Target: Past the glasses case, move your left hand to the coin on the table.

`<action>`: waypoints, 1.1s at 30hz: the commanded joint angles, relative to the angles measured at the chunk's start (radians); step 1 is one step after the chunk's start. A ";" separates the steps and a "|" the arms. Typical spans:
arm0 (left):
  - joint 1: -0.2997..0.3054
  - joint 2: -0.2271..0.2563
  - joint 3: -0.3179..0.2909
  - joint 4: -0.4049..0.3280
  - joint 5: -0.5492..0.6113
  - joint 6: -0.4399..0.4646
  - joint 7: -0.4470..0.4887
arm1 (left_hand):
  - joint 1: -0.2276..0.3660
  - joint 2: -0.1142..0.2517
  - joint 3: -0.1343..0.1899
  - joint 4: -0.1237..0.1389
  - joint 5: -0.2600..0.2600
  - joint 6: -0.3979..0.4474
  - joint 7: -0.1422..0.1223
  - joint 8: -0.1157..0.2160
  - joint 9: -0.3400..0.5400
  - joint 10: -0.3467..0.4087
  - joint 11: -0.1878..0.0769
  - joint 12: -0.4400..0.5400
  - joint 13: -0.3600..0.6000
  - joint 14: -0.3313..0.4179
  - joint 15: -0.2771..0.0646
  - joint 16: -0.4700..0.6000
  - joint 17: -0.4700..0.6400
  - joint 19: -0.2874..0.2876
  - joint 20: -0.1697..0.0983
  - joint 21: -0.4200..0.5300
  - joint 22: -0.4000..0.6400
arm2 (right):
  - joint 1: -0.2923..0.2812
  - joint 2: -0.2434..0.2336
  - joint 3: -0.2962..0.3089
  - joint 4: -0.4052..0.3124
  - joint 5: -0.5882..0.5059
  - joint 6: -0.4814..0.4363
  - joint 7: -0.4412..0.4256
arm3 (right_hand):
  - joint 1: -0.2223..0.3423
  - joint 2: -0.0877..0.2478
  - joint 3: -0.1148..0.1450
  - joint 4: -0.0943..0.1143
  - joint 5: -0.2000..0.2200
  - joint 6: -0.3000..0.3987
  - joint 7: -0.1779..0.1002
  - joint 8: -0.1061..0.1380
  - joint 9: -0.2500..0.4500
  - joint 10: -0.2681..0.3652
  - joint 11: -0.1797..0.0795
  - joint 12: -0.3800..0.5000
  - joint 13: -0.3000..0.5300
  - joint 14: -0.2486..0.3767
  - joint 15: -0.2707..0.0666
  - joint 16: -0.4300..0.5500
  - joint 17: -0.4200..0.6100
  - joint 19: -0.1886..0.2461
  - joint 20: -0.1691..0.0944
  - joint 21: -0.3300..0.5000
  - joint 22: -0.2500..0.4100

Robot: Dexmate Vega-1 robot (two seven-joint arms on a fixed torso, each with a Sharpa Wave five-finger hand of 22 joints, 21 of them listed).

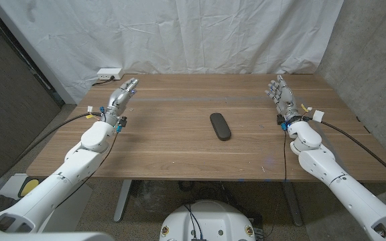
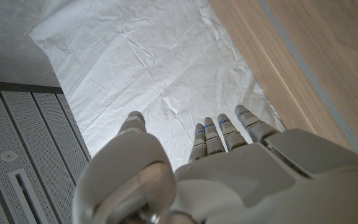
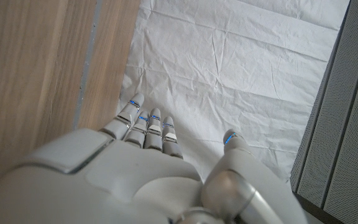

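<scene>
Both arms are stretched out over the wooden table (image 1: 179,144), one along each side, and nothing is in either grasp. The left hand (image 1: 122,98) sits near the far left corner, fingers extended and a little apart, pointing toward the white cloth backdrop (image 1: 179,33); it holds nothing, and it hangs well above the wood. From the left wrist view the same left hand (image 2: 229,174) shows its fingers (image 2: 219,134) reaching straight out with the thumb set off to one side, the table edge running alongside and the crumpled white cloth beyond. Over on the other side, the right hand (image 1: 281,94) mirrors it near the far right edge, fingers spread loosely and upright, gripping nothing; the right wrist view has that right hand (image 3: 142,180) with fingers straight and thumb apart, wood grain beside it. In the middle of the table lies the dark glasses case (image 1: 220,126), a slim oval, angled slightly, well apart from both hands and nearer the right one. As for the coin, it lies on the table below the left hand. A white power strip (image 1: 110,72) rests at the far left corner, just beyond the left hand.
</scene>
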 commanded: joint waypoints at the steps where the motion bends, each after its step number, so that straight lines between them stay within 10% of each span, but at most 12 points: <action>1: 0.015 0.008 -0.016 0.007 0.016 -0.007 0.031 | 0.013 0.003 0.000 -0.009 -0.005 0.014 -0.002 0.010 0.002 0.008 -0.002 0.006 0.003 0.014 -0.004 0.007 0.003 0.012 -0.074 0.005 0.004 | -0.015 -0.007 0.011 -0.017 0.000 0.001 -0.013 | -0.006 0.003 0.000 -0.001 0.003 0.007 -0.002 0.001 0.003 0.004 -0.001 0.004 0.003 0.006 -0.002 0.006 0.006 0.008 -0.015 -0.004 0.003; 33: 0.129 0.080 -0.100 -0.104 0.059 0.081 0.158 | 0.024 -0.003 -0.003 -0.017 -0.003 0.027 -0.005 0.005 0.003 0.017 -0.004 0.000 0.003 0.028 -0.005 0.003 0.004 0.023 -0.070 0.003 0.005 | 0.001 0.014 -0.002 0.013 -0.006 0.020 0.000 | -0.007 0.004 -0.004 -0.004 0.004 0.008 -0.002 0.001 0.003 0.008 0.000 0.005 0.004 0.007 -0.002 0.005 0.005 0.014 -0.014 -0.015 0.003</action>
